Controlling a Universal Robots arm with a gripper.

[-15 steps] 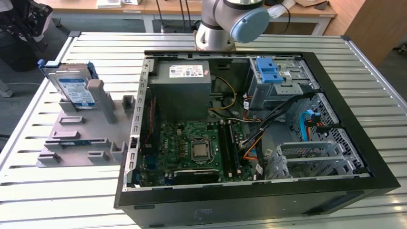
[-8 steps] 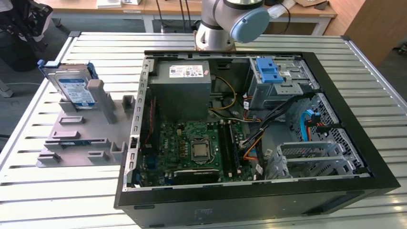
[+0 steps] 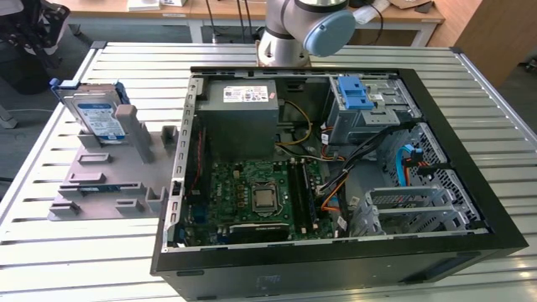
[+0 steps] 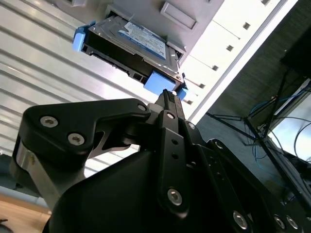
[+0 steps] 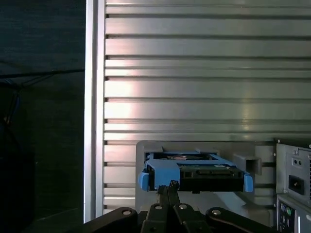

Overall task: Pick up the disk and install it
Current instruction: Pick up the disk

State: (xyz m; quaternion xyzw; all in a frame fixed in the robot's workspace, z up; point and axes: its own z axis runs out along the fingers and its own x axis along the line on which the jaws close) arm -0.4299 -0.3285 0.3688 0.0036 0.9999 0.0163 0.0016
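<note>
**Base:** Where is the disk?

**Me:** Exterior view has it. The disk [image 3: 95,116] stands on edge in a slot of the grey holder [image 3: 109,182]. The holder sits on the slatted surface [image 3: 75,264], at the exterior view's left of the open computer case [image 3: 336,258]. Not installed.

**Base:** What do the wrist cameras add?

**Me:** The gripper [image 4: 167,95]. In both wrist views I see its fingers pressed together, pinching nothing. In the second wrist view the tip is just beside the disk's blue rail [image 4: 163,82]; I cannot tell whether it touches. The second wrist view also gives me the label face at a slant. The first wrist view shows the disk end-on, connector edge toward me, blue rails at either side. Beside it is the case's rear power socket [image 5: 293,184].

**Base:** Contents of the case?

**Me:** From the exterior view: grey power supply [image 3: 243,116], green motherboard [image 3: 260,192], loose cables, and a metal drive cage [image 3: 369,116] with a blue latch [image 3: 354,94] on top. The arm's base [image 3: 290,31] stands behind the case.
</note>
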